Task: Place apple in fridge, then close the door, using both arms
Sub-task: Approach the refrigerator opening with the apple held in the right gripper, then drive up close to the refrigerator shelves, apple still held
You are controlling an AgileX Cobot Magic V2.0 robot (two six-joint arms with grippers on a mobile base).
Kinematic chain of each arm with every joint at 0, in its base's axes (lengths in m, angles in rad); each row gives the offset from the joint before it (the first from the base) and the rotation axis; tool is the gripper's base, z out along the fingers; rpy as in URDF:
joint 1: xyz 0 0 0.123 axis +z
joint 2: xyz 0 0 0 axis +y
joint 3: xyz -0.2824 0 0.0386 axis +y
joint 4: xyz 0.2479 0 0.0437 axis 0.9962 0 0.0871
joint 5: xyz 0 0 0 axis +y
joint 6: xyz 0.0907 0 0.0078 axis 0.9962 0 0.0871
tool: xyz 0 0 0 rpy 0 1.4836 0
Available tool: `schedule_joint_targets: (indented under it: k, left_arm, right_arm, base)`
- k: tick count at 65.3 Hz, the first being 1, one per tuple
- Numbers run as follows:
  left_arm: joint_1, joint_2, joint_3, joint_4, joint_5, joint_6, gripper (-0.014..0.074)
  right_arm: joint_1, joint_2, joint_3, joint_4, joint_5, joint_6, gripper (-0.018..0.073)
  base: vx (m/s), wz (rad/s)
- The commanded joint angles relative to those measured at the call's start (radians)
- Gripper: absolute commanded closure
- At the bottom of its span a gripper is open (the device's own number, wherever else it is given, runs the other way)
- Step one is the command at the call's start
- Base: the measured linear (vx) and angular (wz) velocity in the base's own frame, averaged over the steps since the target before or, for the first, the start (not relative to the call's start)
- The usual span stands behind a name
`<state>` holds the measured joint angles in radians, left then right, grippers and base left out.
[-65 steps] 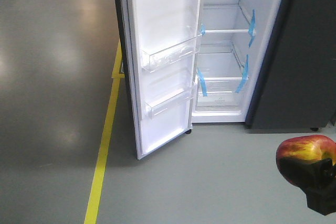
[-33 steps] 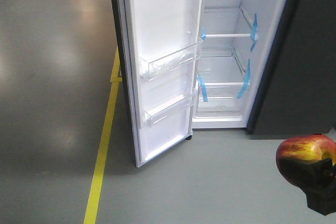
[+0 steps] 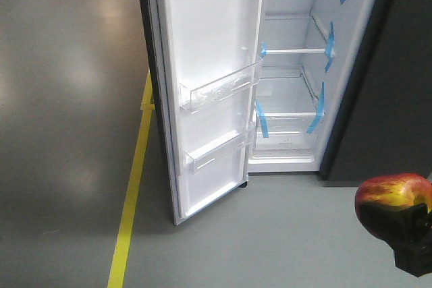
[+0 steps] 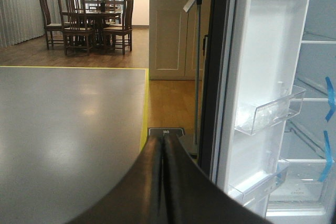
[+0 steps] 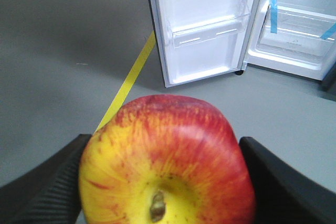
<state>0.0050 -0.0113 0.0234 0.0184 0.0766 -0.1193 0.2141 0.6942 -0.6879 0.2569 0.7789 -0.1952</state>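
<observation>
Holding the apple (image 3: 391,195) low at the near right of the front view, my right gripper (image 5: 164,177) pinches it between two black fingers (image 5: 47,187), one on each side, with the apple's dimpled end toward the wrist camera. The apple hangs over the grey floor (image 3: 67,99), well apart from the fridge (image 3: 287,160), which stands farther off with its white inside showing. The door (image 3: 209,32) is swung wide on the left of the opening, white lining facing me, with clear bins (image 3: 219,85) on it. Blue tape strips (image 3: 260,118) sit at the ends of the glass shelves (image 3: 297,50). A yellow line (image 3: 131,193) runs along the floor left of the door. My left gripper (image 4: 163,150) has its fingers pressed together with nothing between them; it sits left of the door's dark edge, not touching it. Far off to the left I see a dining table with chairs (image 4: 89,19).
</observation>
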Motion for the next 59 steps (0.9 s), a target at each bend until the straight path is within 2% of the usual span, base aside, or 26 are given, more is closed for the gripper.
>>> schedule_joint_targets:
  k: [1, 59]
  left_arm:
    - [-0.005, -0.015, 0.028, -0.008, -0.077, -0.004, 0.0602]
    - [-0.005, -0.015, 0.028, -0.008, -0.077, -0.004, 0.0602]
  right_arm:
    - [-0.002, -0.001, -0.027, 0.014, -0.065, -0.006, 0.0397]
    - [-0.002, -0.001, -0.027, 0.014, -0.049, -0.006, 0.0397]
  base:
    - [0.08, 0.0]
    - [0.09, 0.01]
